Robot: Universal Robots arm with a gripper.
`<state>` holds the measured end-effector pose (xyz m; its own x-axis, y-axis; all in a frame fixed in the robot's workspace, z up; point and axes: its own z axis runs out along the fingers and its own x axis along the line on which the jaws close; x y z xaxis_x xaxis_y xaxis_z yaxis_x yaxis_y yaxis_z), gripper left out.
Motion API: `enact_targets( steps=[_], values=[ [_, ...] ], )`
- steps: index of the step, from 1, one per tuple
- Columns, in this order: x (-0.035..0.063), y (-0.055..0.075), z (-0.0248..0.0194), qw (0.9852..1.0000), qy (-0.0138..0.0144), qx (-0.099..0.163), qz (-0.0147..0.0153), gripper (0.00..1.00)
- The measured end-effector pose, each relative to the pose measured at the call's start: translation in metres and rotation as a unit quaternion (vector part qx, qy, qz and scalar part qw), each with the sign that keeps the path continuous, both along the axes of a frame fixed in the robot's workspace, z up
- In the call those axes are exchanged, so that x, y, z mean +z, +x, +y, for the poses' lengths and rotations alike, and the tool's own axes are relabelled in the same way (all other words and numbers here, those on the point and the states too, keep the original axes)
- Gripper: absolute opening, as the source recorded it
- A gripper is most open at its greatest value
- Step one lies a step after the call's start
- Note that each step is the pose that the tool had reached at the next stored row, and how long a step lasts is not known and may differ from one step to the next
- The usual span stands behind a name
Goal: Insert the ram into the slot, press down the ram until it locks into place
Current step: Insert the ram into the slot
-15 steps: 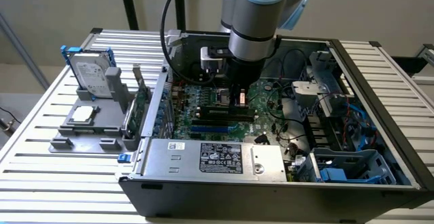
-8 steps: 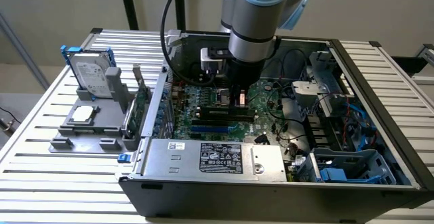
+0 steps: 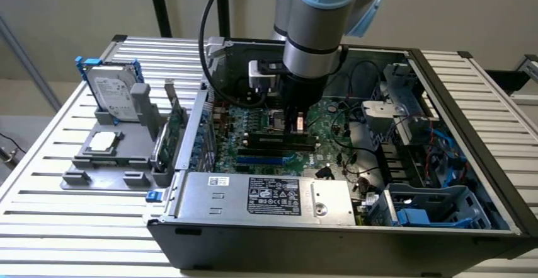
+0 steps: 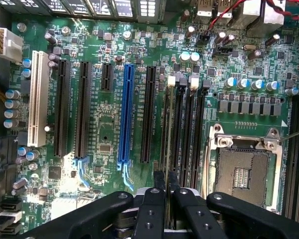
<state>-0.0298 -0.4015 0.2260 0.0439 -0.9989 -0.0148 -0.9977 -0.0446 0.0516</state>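
Note:
My gripper (image 4: 166, 185) reaches down into the open computer case (image 3: 470, 158), over the motherboard's black memory sockets (image 4: 187, 129). Its two black fingers (image 4: 158, 180) are shut on the ram (image 4: 168, 124), a thin stick seen edge-on. The ram runs along the memory socket farthest from the CPU socket (image 4: 244, 172). I cannot tell how deep it sits in that socket. White latches (image 4: 172, 78) show at the sockets' far end. In the exterior view, the gripper (image 3: 296, 127) stands upright over the same sockets (image 3: 278, 142).
A blue slot (image 4: 123, 114), black slots (image 4: 83, 107) and a white slot (image 4: 38, 99) lie beside the memory sockets. Outside the case, at the exterior view's left, a grey holder (image 3: 109, 161) carries an upright green expansion card (image 3: 174, 130) and a hard drive (image 3: 113, 92). Power supply (image 3: 261, 193) in front.

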Motion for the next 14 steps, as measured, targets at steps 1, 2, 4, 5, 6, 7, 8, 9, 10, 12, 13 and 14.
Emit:
enact_targets(
  steps=[1, 2, 4, 5, 6, 7, 8, 9, 10, 12, 13, 14],
  values=[
    [-0.0002, -0.0001, 0.0000, 1.0000, 0.0000, 0.000, 0.0000, 0.14],
    [-0.0004, -0.0002, 0.0001, 1.0000, 0.0000, -0.001, 0.0000, 0.14],
    [-0.0008, -0.0004, 0.0004, 1.0000, 0.0001, -0.002, 0.0000, 0.14],
    [-0.0009, -0.0005, 0.0007, 1.0000, 0.0001, -0.003, 0.0000, 0.14],
    [-0.0010, -0.0005, 0.0011, 1.0000, 0.0000, -0.005, 0.0000, 0.14],
    [-0.0011, -0.0005, 0.0015, 1.0000, 0.0000, -0.005, 0.0000, 0.14],
    [-0.0011, -0.0005, 0.0016, 1.0000, 0.0000, -0.006, 0.0000, 0.14],
    [-0.0012, -0.0006, 0.0016, 1.0000, -0.0001, -0.006, 0.0000, 0.14],
    [-0.0013, -0.0006, 0.0016, 1.0000, -0.0001, -0.006, 0.0000, 0.14],
    [-0.0016, -0.0006, 0.0016, 1.0000, 0.0000, -0.006, 0.0000, 0.14],
    [-0.0016, -0.0006, 0.0016, 1.0000, -0.0001, -0.006, 0.0000, 0.14],
    [-0.0016, -0.0006, 0.0016, 1.0000, -0.0001, -0.006, 0.0003, 0.14]
  ],
)
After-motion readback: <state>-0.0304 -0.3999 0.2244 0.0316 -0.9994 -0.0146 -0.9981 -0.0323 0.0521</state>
